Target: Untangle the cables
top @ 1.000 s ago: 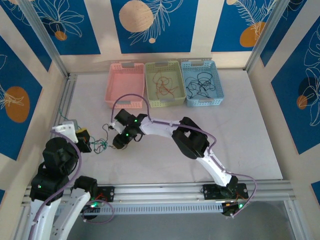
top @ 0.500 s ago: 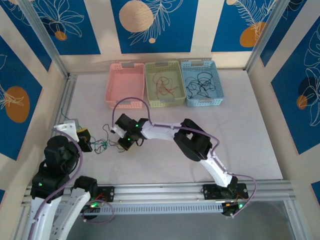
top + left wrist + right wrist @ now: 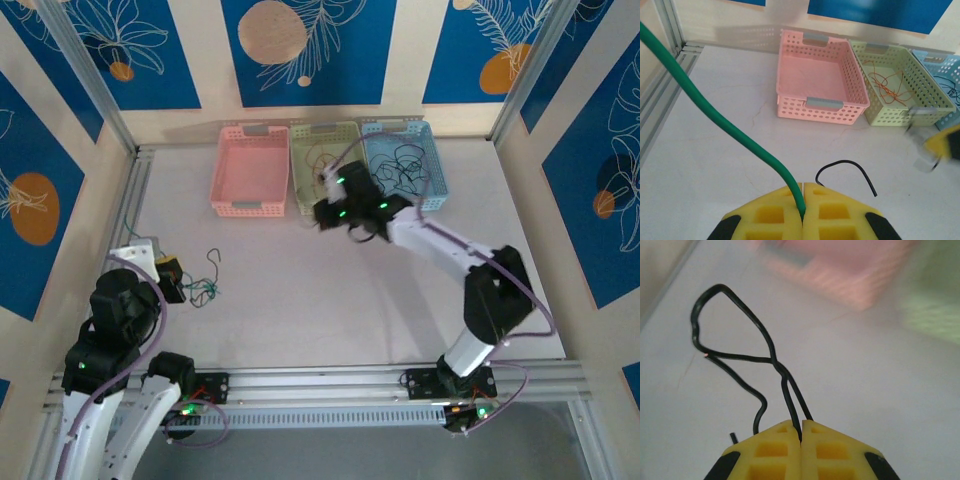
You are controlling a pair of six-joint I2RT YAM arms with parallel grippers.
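- Grip on the right: jaws clenched on a thin black looped wire [image 3: 774, 361], both strands pinched at the very tips, loop hanging free above the pale bench [image 3: 880, 390], just in front of the baskets.
- Likely hazard there: slipping out of so shallow a pinch; or a drop into the wrong basket, with pink and green the nearest.
- Grip on the left: jaws clamped shut on a smooth green cable [image 3: 715, 117], held high near the left edge of the bench.
- Likely hazard there: dragging along the small green tangle [image 3: 205, 291] and the loose curved black wire [image 3: 842, 161] beside it, given any pull with strands possibly crossed; cannot tell whether crossed.
- Pink perforated plastic basket [image 3: 824, 102]: empty.
- Pale-green perforated plastic basket [image 3: 890, 117]: thin orange-red wires [image 3: 886, 82] inside.
- Light-blue perforated plastic basket [image 3: 398, 127]: heap of thin black wires [image 3: 410, 160] inside.
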